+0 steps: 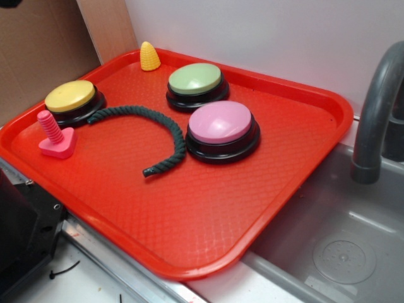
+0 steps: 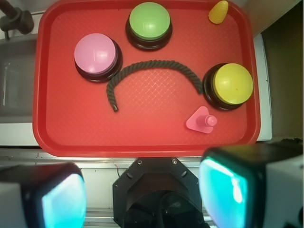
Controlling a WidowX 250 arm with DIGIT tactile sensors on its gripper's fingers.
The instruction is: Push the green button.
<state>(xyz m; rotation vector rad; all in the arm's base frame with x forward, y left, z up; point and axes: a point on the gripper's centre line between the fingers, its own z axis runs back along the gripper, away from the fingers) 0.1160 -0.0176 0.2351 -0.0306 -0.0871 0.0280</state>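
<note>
The green button has a pale green dome on a black base and sits at the far side of the red tray. In the wrist view my gripper hangs high above the tray's near edge, over the black robot base. It is far from the green button. Its cyan-padded fingers stand wide apart with nothing between them, so it is open. The gripper does not show in the exterior view.
Also on the tray are a pink button, a yellow button, a curved dark green rope, a pink screw peg and a yellow corn piece. A grey sink with a faucet lies beside it.
</note>
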